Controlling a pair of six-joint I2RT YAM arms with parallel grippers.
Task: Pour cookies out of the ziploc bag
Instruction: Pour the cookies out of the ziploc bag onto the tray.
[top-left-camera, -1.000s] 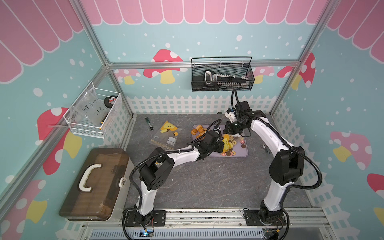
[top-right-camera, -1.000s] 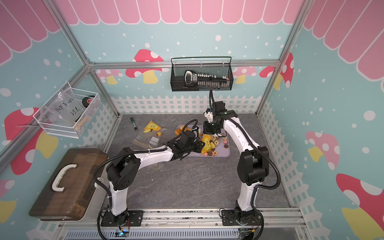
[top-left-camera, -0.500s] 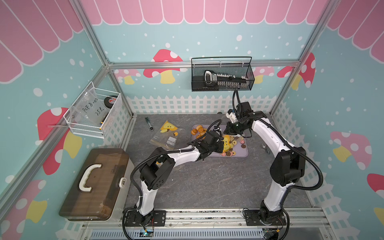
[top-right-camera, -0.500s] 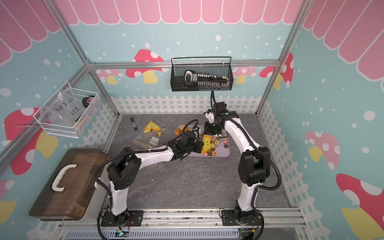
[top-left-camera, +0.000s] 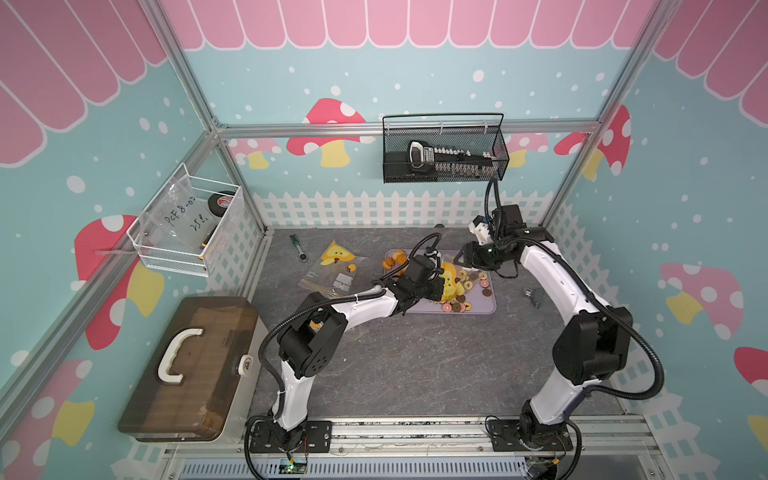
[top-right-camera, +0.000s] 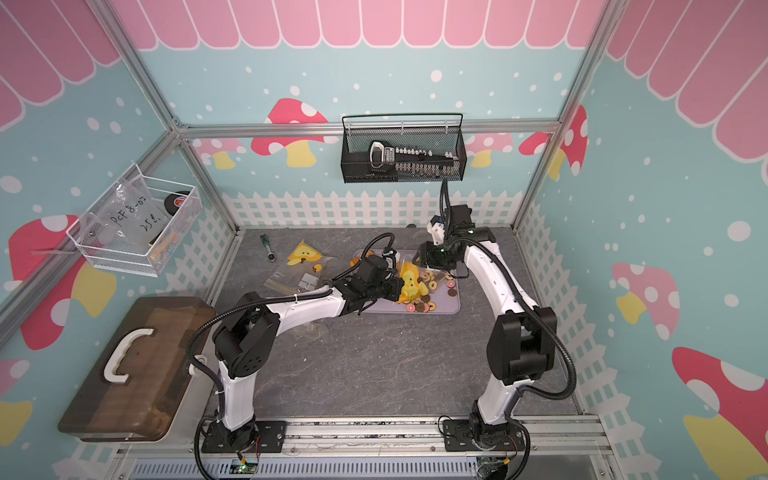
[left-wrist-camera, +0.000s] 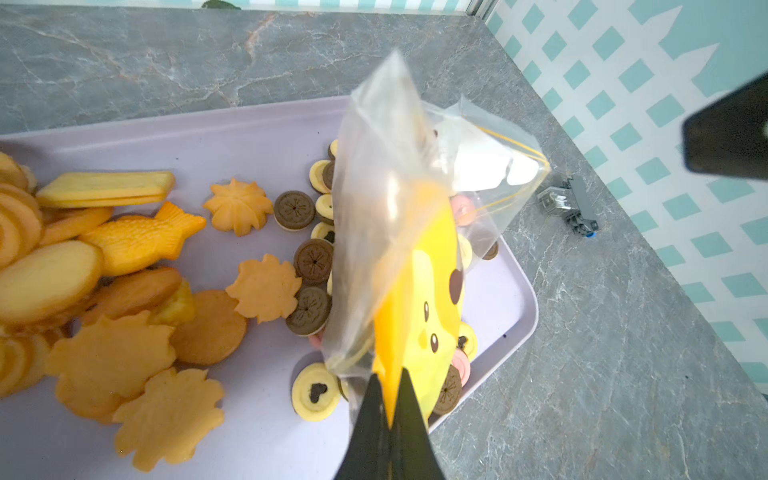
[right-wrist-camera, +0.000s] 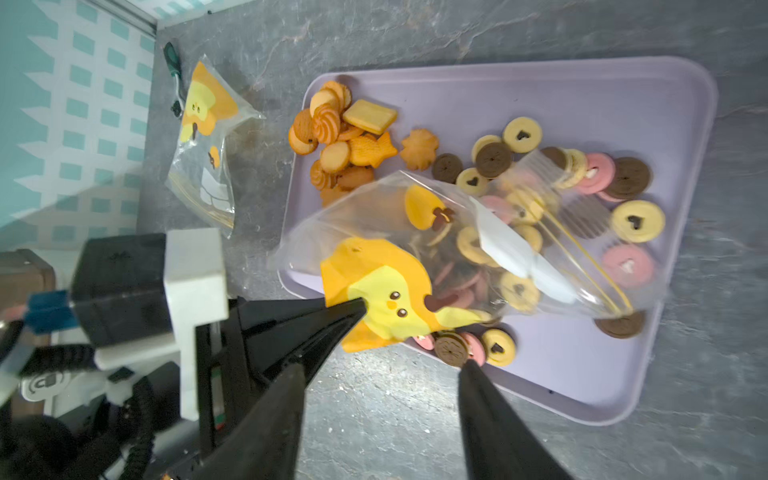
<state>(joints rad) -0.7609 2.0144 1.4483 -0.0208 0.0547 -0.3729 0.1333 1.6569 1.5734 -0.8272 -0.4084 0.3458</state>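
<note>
left pincer (left-wrist-camera: 390, 380) clamped on ziploc bag (left-wrist-camera: 386, 166) | right pincer (right-wrist-camera: 382, 368) apart, empty | cookies (right-wrist-camera: 521, 135) on tray (right-wrist-camera: 582, 83)

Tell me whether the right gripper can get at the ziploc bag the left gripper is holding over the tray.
Probably yes. The right gripper stands open just beside the ziploc bag, with nothing between its jaws and the plastic. The left gripper pinches only the yellow printed corner, leaving the rest free.
</note>
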